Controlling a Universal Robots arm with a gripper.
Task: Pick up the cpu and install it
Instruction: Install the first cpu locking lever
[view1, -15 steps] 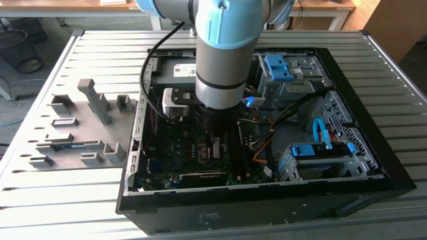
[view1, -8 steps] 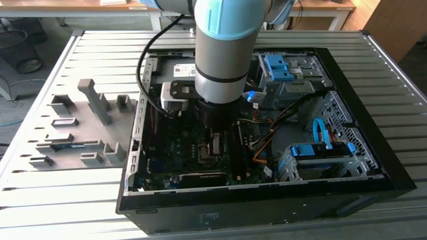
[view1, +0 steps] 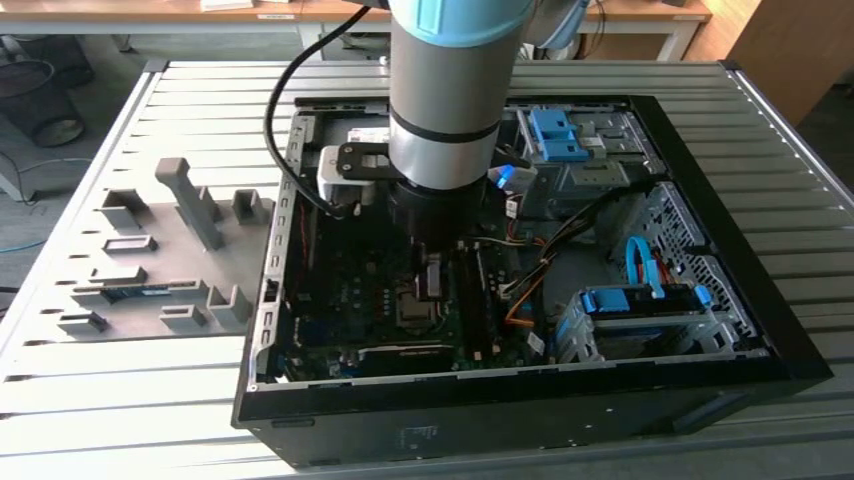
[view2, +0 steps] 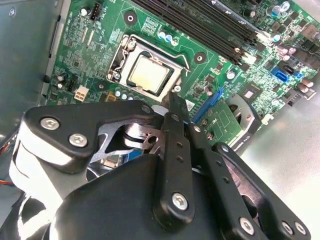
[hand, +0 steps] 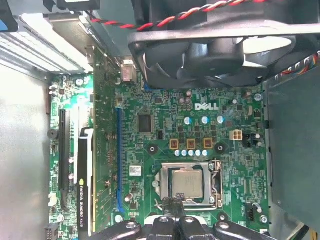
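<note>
One cpu (view2: 148, 75) sits seated in the socket (view2: 176, 54) just beyond the gripper (view2: 172, 102), whose jaws are together and empty; any release should rise straight up, avoiding the socket frame.

Cpu (view2: 148, 74) sits in socket (view2: 121, 56) on motherboard (view2: 80, 55); hand (view2: 172, 107) just beside it; case (view1: 747, 330) on worktop (view1: 200, 110).

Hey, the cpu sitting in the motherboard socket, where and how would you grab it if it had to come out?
Probably by two opposite edges, coming straight down from above. The cpu lies flat in its socket on the motherboard, with the metal frame close around it, so a sideways approach looks blocked. In both wrist views the gripper is just beside the socket, holding nothing.
</note>
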